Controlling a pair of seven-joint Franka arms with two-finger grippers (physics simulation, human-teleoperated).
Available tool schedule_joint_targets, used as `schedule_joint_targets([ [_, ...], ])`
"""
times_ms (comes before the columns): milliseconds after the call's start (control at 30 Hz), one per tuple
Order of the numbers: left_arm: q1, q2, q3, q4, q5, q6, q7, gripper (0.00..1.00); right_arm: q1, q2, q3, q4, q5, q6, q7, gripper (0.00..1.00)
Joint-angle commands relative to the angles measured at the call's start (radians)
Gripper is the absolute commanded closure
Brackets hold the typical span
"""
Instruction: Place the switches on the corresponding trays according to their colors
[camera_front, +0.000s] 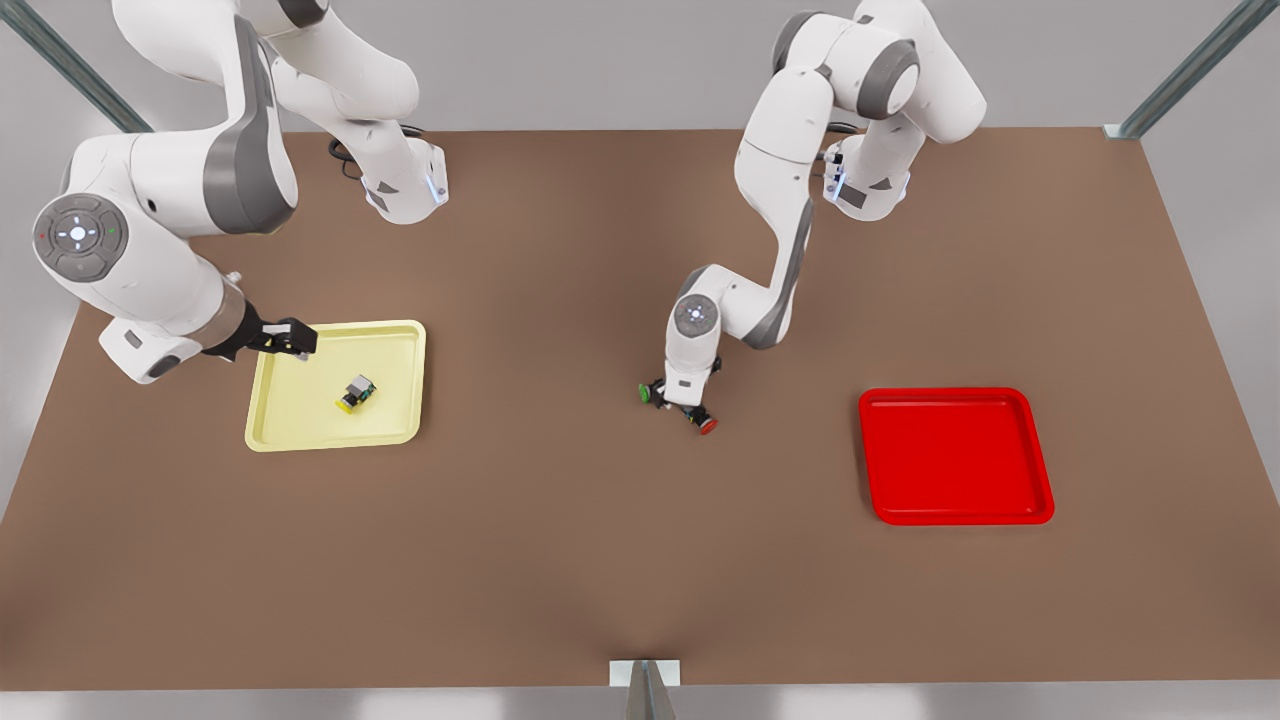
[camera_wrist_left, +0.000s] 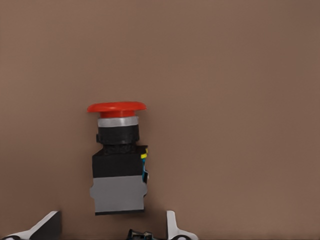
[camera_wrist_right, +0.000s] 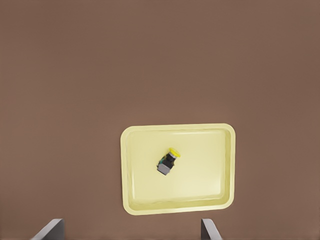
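The yellow switch (camera_front: 357, 393) (camera_wrist_right: 168, 161) lies on its side inside the pale yellow tray (camera_front: 300, 425) (camera_wrist_right: 210, 150). My right gripper (camera_front: 287, 338) (camera_wrist_right: 130, 231) hangs open well above that tray, holding nothing. Near the table's middle the red switch (camera_front: 707, 425) (camera_wrist_left: 119, 160) lies on the brown table, red cap pointing away from the hand. My left gripper (camera_front: 680, 402) (camera_wrist_left: 111, 229) is low over it and open, with a fingertip (camera_wrist_left: 172, 225) on each side of the grey end of the switch body, not touching it. The red tray (camera_front: 955, 455) sits at the front view's right.
A green-capped switch (camera_front: 645, 393) lies right beside the left gripper, on the side away from the red switch. The brown table (camera_front: 560, 560) has open room between the two trays and along its near edge.
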Motion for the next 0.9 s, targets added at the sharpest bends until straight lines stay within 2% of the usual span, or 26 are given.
schedule_joint_targets([
  [0,0.000,0.000,0.000,0.000,-0.004,-0.002,-0.002,0.03,0.000,0.000,0.001,0.000,0.000,0.000,0.000,0.00],
  [67,0.000,-0.002,0.000,0.000,-0.004,-0.002,-0.002,0.09,0.000,0.000,-0.001,0.000,0.000,0.000,0.000,0.00],
  [433,0.033,-0.045,0.026,-0.011,0.005,-0.019,0.072,0.08,0.000,0.000,0.001,0.000,0.000,0.002,0.000,0.00],
  [733,0.010,-0.025,0.051,0.012,-0.047,-0.026,0.042,0.09,0.002,0.000,0.001,0.002,0.002,0.002,0.001,0.00],
  [800,0.007,-0.023,0.051,0.012,-0.047,-0.026,0.030,0.27,0.002,0.000,0.001,0.002,0.002,0.003,0.001,0.00],
  [867,0.006,-0.023,0.049,0.012,-0.047,-0.026,0.027,0.34,0.002,0.000,0.001,0.002,0.002,0.005,0.001,0.00],
])
